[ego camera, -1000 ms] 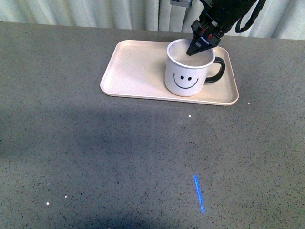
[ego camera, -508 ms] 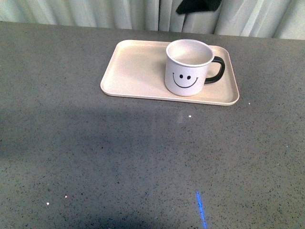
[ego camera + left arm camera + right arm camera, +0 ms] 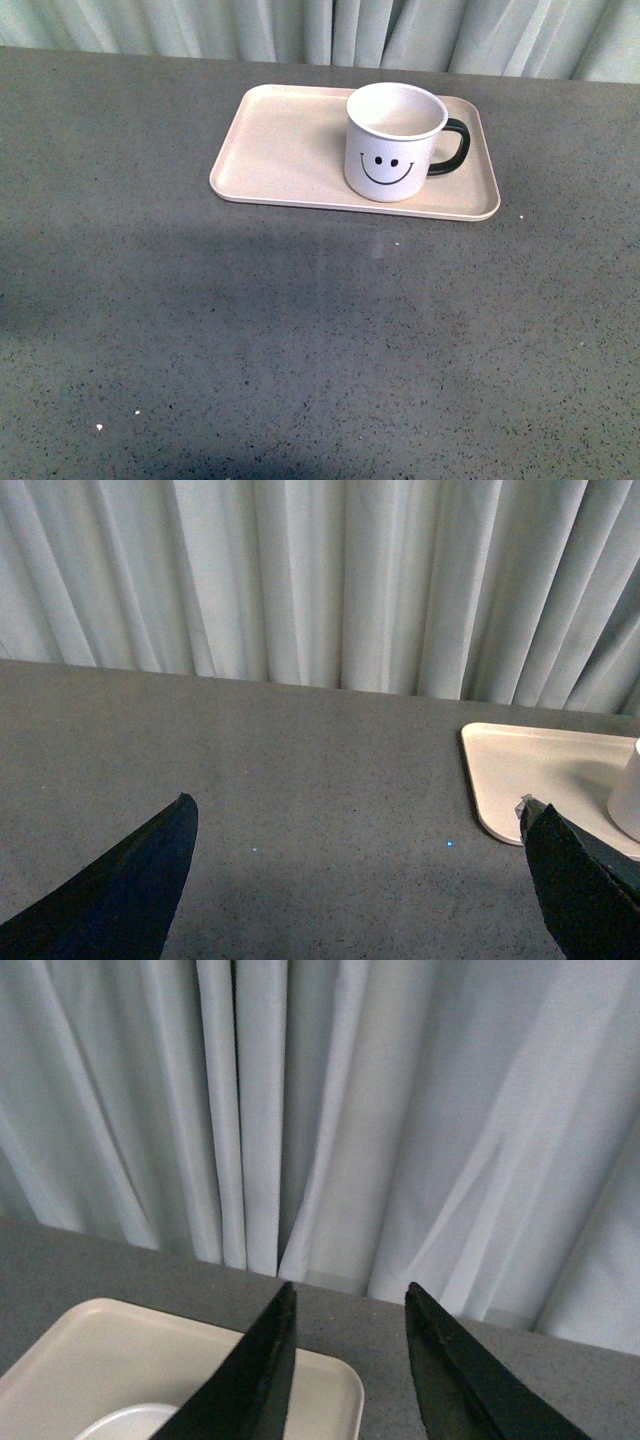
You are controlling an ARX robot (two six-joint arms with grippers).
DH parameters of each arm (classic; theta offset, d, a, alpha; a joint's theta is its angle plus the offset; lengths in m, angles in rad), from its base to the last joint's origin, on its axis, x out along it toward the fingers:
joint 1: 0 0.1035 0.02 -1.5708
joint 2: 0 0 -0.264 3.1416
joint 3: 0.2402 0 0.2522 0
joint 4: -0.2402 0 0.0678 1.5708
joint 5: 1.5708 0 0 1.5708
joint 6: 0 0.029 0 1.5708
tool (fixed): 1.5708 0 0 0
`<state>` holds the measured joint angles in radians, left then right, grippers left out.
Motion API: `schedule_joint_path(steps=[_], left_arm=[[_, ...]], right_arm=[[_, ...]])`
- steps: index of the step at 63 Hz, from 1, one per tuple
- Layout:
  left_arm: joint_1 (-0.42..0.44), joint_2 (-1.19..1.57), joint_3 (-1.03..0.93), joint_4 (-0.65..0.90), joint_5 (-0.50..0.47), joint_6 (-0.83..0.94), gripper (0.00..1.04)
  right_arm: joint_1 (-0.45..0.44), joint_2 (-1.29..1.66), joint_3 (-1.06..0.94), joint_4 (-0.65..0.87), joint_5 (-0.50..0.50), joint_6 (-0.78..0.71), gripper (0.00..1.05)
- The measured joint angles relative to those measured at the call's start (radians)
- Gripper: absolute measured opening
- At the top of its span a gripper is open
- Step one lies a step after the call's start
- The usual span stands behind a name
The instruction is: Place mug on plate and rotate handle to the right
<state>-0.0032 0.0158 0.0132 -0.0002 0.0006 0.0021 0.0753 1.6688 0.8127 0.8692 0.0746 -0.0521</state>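
Mug [image 3: 394, 142] sits upright on the right half of the plate [image 3: 280, 150], smiley facing the front camera and the black handle [image 3: 452, 147] sticking out to the right. Left gripper [image 3: 355, 880] has its jaws spread wide above bare table [image 3: 300, 340], nothing between them (a sliver of the mug shows at the frame's edge). Right gripper [image 3: 345, 1360] hangs above the plate's far side near the curtain [image 3: 400, 1110]; its jaws look only narrowly parted and apparently empty, though only the tips show.

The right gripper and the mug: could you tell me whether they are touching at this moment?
Apart. In the right wrist view the right gripper has both fingers raised above the mug rim with nothing between them; the front view shows the mug alone on the plate.
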Motion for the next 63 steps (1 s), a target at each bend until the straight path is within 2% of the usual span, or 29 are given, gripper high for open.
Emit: schedule_joint_path(steps=[11,20,22,29,55,63], left_arm=[[0.0,0.0,0.0,0.0,0.0,0.0,0.95],[0.0,0.0,0.0,0.0,0.0,0.0,0.95],[0.0,0.0,0.0,0.0,0.0,0.0,0.95],[0.0,0.0,0.0,0.0,0.0,0.0,0.95],[0.0,0.0,0.0,0.0,0.0,0.0,0.95],[0.0,0.0,0.0,0.0,0.0,0.0,0.95]], right_arm=[[-0.018,-0.145,-0.229,0.08,-0.017,0.032,0.01],[-0.027,-0.229,-0.363,0.108,-0.034,0.039,0.02],[-0.047,-0.257,-0.395,0.113,-0.068,0.039,0.02],[-0.075,-0.332,-0.472,0.12,-0.069,0.041,0.02],[-0.076,-0.614,-0.68,0.039,-0.074,0.041,0.02],[-0.076,-0.645,-0.742,0.072,-0.074,0.041,0.02]])
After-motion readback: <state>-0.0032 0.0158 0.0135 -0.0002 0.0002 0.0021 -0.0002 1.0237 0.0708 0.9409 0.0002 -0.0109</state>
